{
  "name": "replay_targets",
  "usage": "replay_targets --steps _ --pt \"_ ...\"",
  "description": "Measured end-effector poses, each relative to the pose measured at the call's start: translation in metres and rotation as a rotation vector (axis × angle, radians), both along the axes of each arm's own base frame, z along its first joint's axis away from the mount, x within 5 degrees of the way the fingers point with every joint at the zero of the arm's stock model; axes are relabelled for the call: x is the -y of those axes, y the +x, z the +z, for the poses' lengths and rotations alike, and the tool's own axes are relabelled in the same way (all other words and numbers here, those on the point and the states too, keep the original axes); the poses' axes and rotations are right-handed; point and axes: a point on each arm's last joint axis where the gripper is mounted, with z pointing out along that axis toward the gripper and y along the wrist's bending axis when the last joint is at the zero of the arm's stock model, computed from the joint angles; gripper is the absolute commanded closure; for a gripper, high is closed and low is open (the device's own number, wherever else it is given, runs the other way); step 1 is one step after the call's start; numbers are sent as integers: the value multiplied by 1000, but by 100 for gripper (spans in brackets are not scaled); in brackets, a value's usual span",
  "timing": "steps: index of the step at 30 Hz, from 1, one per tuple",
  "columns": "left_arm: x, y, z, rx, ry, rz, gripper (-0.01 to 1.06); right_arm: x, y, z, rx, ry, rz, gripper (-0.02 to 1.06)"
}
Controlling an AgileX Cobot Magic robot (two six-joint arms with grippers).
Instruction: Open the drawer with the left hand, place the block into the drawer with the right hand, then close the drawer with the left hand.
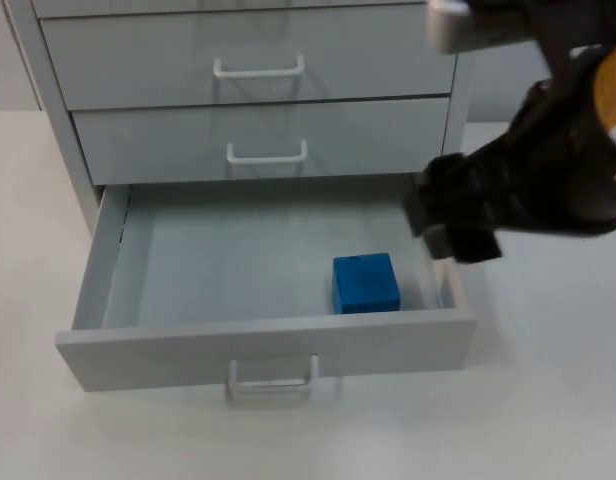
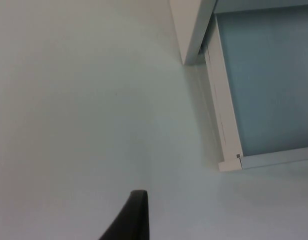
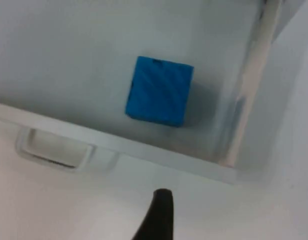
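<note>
The bottom drawer (image 1: 98, 300) of the white cabinet is pulled out, its handle (image 1: 273, 378) at the front. A blue block (image 1: 366, 283) rests on the drawer floor near the front right corner, free of any grip; the right wrist view has the block (image 3: 159, 97) just behind the drawer front (image 3: 159, 157). My right gripper (image 1: 453, 225) hovers above the drawer's right wall, up and to the right of the block. My left gripper (image 2: 134, 217) is over bare table, left of the drawer's left wall (image 2: 221, 115).
Two shut drawers with white handles (image 1: 259, 70) (image 1: 267, 154) sit above the open one. White table (image 1: 548, 400) spreads in front of and to both sides of the cabinet. The right arm (image 1: 578, 120) fills the upper right.
</note>
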Motion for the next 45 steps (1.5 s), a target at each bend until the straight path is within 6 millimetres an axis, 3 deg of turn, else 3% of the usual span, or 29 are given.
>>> replay_targets --steps 11,12,23,27,33,45 --pt "0 0 0 0 -2 0 0 94 35 23 -42 71 -198 29" --pt "0 0 0 0 -2 0 0 94 35 23 -42 71 -198 29" --pt "0 0 0 0 -2 0 0 166 30 43 -82 82 -338 29" --pt "0 0 0 0 -2 0 0 180 25 46 -80 66 -362 29" --pt "1 0 0 2 -11 -3 0 193 15 31 -127 56 -381 29" --pt "3 0 1 6 -15 -33 0 193 7 36 -108 75 -347 29"
